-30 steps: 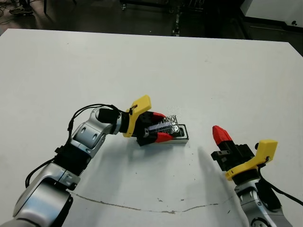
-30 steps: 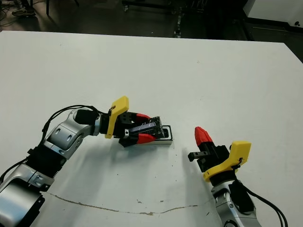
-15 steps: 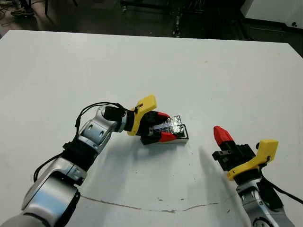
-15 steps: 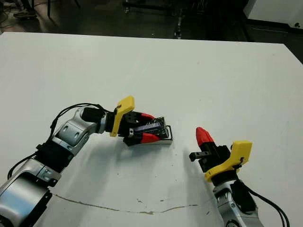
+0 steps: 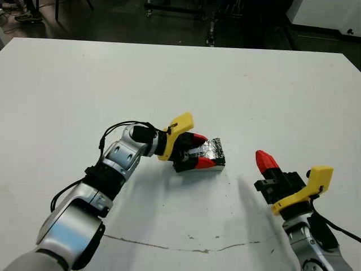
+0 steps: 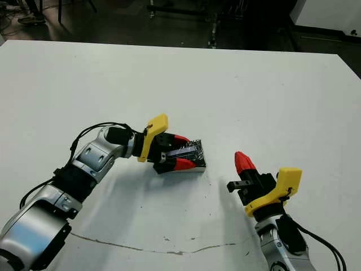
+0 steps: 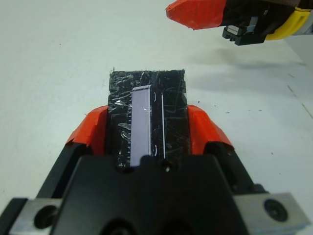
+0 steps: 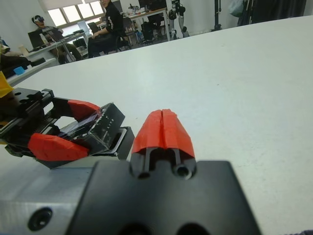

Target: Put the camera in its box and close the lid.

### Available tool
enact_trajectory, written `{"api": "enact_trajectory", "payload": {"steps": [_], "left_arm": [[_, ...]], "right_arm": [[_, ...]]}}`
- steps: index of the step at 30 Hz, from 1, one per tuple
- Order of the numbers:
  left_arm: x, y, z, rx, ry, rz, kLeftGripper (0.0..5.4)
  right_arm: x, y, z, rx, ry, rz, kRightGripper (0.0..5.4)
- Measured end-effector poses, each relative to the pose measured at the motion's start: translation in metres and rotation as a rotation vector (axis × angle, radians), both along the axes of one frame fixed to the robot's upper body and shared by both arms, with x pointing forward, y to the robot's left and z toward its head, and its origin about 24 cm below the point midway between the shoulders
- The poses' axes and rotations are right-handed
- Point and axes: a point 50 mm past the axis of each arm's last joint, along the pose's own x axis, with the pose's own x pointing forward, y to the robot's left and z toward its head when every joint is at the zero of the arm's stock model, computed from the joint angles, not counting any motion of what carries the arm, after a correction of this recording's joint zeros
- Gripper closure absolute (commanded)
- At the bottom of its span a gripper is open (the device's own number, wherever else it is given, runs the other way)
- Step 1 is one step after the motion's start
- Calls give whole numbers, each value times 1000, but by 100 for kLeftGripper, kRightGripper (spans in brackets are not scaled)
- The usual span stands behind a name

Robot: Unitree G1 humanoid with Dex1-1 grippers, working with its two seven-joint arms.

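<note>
Two arms reach over the white table [image 5: 169,73], which fills nearly the whole scene and shows a thin dark crack line along its near edge; the left arm [image 5: 115,164] stretches from the near left toward the middle, silver and black with cables looped over its wrist; the right arm [image 5: 307,248] rises at the near right, well apart from the work, with a yellow part at its wrist.

Next in size, the left gripper [image 5: 196,151] has its two red fingers [image 7: 203,125] clamped on the long sides of the lid [image 7: 146,115], a glossy black crinkly cover with a pale stripe down its top; the lid sits tilted over the box [image 8: 122,142], whose dark rim shows just past the lid's edge in the right wrist view; whether the lid is fully seated I cannot tell; the camera is hidden, and I cannot tell whether it lies inside.

Smaller, the right gripper [image 8: 163,128] hovers just above the table to the right of the box, near it but not touching, its two red fingertips [image 8: 151,132] pressed together on nothing.
</note>
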Motion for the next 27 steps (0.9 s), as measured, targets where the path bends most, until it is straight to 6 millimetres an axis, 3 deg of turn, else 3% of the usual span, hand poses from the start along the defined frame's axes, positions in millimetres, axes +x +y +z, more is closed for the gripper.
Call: {"api": "enact_trajectory", "payload": {"steps": [27], "left_arm": [[2,-7,-2,83,38,-10,223]], "right_arm": [[0,0,-1,10,3,0,540]]}}
